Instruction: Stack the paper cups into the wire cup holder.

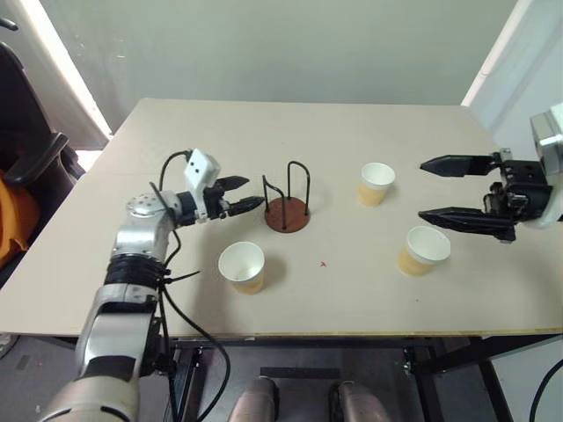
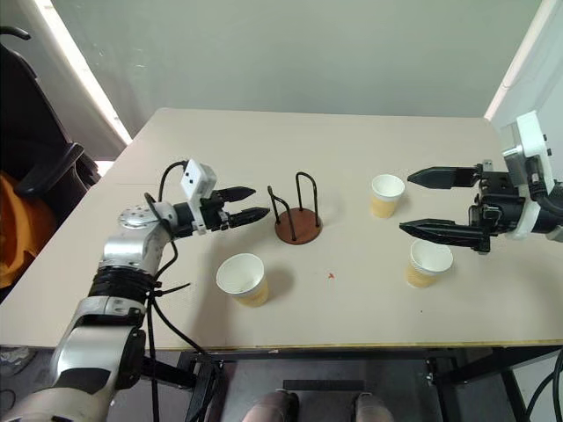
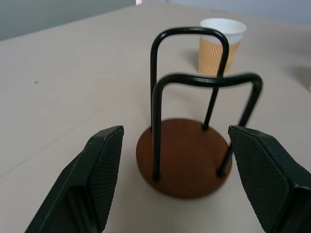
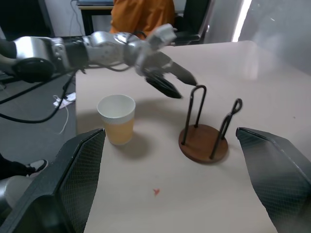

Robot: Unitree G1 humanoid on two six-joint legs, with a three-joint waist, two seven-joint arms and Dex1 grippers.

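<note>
From the head view I see 3 paper cups loose on the tabletop around the empty wire cup holder. Left wrist view: left gripper jaws apart, facing the holder, probably to steady it. Right wrist view: right gripper jaws wide apart, empty.

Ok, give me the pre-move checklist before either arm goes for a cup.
1. Wire cup holder upright and empty: ok.
2. Three paper cups upright on the table, none stacked: near-left cup, far cup, near-right cup: ok.
3. Left gripper open, holding nothing, beside the holder: ok.
4. Right gripper open wide, holding nothing: ok.
5. Right gripper lined up on one cup: not ok; it sits between the far and near-right cups.
6. Whether the left gripper touches the holder's wires: cannot tell.
</note>
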